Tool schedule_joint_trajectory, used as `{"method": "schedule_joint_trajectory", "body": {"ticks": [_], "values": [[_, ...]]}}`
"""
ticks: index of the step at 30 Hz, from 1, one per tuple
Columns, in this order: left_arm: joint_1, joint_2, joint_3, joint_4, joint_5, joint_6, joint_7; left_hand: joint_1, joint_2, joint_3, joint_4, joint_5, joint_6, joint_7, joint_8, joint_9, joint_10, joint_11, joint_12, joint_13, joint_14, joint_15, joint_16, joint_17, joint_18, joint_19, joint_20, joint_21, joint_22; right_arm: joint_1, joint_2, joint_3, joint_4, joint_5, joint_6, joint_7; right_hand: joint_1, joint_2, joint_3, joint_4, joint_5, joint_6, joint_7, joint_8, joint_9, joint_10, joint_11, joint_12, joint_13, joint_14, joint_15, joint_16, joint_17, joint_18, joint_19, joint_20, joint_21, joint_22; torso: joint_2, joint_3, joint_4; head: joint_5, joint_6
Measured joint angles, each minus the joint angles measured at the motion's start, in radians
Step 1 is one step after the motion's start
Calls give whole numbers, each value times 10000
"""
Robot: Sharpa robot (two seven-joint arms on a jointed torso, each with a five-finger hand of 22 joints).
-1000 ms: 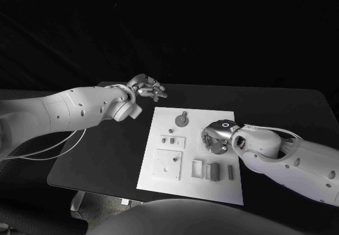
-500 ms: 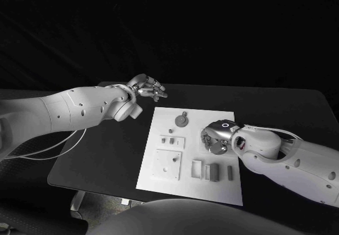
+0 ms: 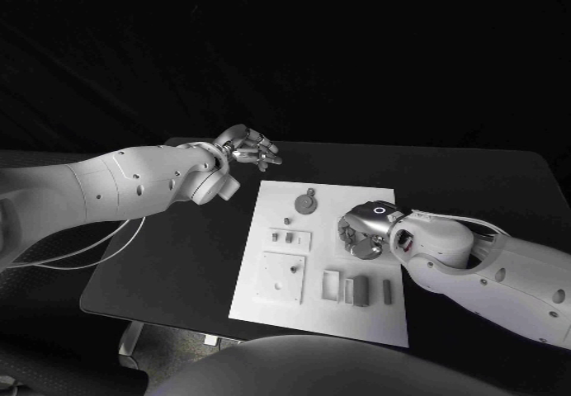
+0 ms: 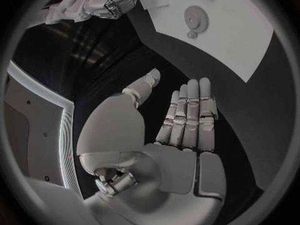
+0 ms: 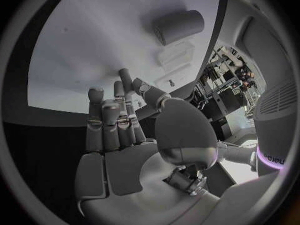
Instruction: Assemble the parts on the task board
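Observation:
The white task board (image 3: 268,309) lies in the middle of the black table. On it are a grey gear (image 3: 307,203), a small plate with pegs (image 3: 290,238), a square plate (image 3: 283,276) and rectangular parts (image 3: 357,289). My right hand (image 3: 361,234) hovers over the board's right side with its fingers curled and a small grey cylinder between thumb and fingers; a grey cylinder (image 5: 178,26) and block parts (image 5: 175,52) lie beyond its fingertips. My left hand (image 3: 247,148) is off the board's far left corner, flat and empty (image 4: 181,130), with the gear (image 4: 197,19) ahead of it.
Bare black table (image 3: 178,247) runs left of the board and beyond its far edge. A white cable (image 3: 89,252) hangs under my left arm at the table's left edge.

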Motion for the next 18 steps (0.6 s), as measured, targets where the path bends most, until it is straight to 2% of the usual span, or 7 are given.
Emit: {"method": "schedule_joint_trajectory", "body": {"ticks": [6, 18], "values": [[0, -3, 0, 0, 0, 1, 0, 0, 0, 0, 0, 0, 0, 0, 0, 0, 1, -1, 0, 0, 0, 0, 0, -1, 0, -1, 1, 0, -1, 4, -27, 4, 60, -112, -97, -18, -22, 76, 121, -40, -37, 209, -100, 110, 30, 213, -177, 93, 140, 89, -123, 0, -11, -3, 86, -81, 41, 0, 0, 1, 0, 1, 0], [0, -11, 0, -14, 1, 1, -1, 0, 0, 0, 0, 0, 0, 0, 0, 0, 2, -3, 0, 0, 0, 0, 0, 10, 2, 32, 35, 0, 7, 1, -178, 4, 223, -200, -269, -63, 42, 141, 213, -79, 2, 253, -144, 119, 32, 281, -180, 129, 195, 144, -177, 0, -21, -6, 140, -103, 79, -1, 1, 6, -6, 5, 0]]}}
